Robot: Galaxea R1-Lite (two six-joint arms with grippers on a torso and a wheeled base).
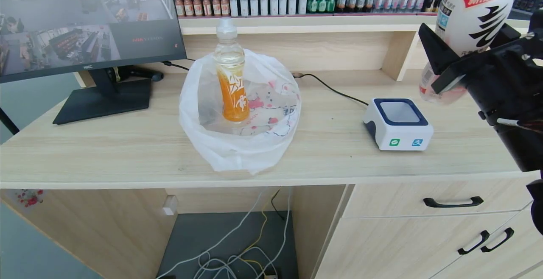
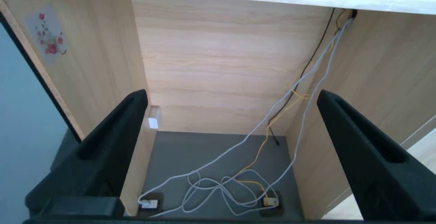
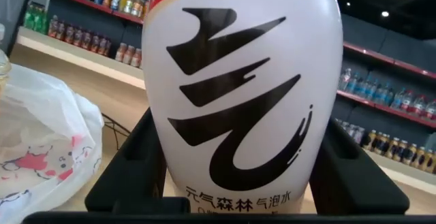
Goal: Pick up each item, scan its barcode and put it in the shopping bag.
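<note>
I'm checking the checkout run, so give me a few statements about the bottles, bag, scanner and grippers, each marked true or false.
1. The orange bottle stands upright inside the shopping bag. True.
2. The right gripper is empty. False: it is shut on the white bottle.
3. The scanner lies inside the bag. False: it sits on the counter beside it.
4. The left gripper is open and holds nothing. True.

Shop checkout.
Drink bottles on a shelf at 12 o'clock; barcode scanner at 3 o'clock.
</note>
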